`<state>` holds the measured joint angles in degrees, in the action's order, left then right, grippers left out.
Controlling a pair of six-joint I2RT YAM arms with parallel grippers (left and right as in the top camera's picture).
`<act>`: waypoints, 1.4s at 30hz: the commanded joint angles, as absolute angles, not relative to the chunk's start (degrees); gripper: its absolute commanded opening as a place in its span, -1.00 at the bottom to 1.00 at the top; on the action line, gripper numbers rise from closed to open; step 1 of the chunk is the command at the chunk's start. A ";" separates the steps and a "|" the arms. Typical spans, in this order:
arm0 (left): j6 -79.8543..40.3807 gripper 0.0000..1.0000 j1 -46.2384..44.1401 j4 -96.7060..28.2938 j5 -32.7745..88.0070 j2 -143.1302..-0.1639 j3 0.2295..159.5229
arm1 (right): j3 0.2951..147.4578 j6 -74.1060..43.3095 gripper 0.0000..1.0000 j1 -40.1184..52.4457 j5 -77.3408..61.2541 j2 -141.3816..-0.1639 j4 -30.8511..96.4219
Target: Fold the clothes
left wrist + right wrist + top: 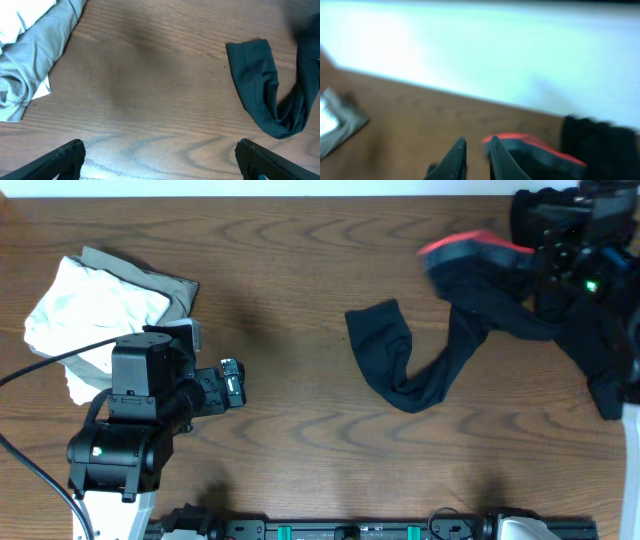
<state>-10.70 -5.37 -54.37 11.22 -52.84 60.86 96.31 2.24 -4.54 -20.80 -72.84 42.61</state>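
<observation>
The dark navy leggings [440, 370] lie stretched across the right half of the table. Their grey-and-coral waistband [470, 250] is blurred at the back right, and one leg end [380, 330] is folded over near the middle. My right gripper [545, 262] is over them by the waistband. In the right wrist view its fingers [477, 142] are almost closed, with the waistband [535, 147] just to their right and dark cloth to their left. A black garment [605, 145] lies behind. My left gripper [232, 385] is open and empty, and its view [160, 162] shows the leg end [260, 85].
A pile of white and grey-beige cloth [90, 305] lies at the back left beside the left arm, and also shows in the left wrist view [30, 55]. Bare wood [290, 300] separates it from the leggings. The right arm's base stands at the front edge, right of the middle.
</observation>
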 commanded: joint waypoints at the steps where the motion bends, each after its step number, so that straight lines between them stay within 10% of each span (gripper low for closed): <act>1: -10.63 0.96 -5.58 -54.35 11.35 -52.86 62.00 | 99.04 0.89 -0.69 -5.63 -12.60 -71.02 42.83; 11: -10.61 0.96 -5.58 -54.26 11.35 -53.21 62.00 | 97.73 5.08 -0.36 -7.79 -10.17 -79.29 53.93; 21: -10.63 0.96 -5.61 -53.82 11.38 -53.47 62.00 | 97.45 10.07 0.57 -4.12 -14.28 -103.18 54.83; 42: -10.63 0.96 -5.58 -52.49 11.35 -62.33 62.00 | 97.45 20.40 0.64 6.22 -0.19 -125.84 35.70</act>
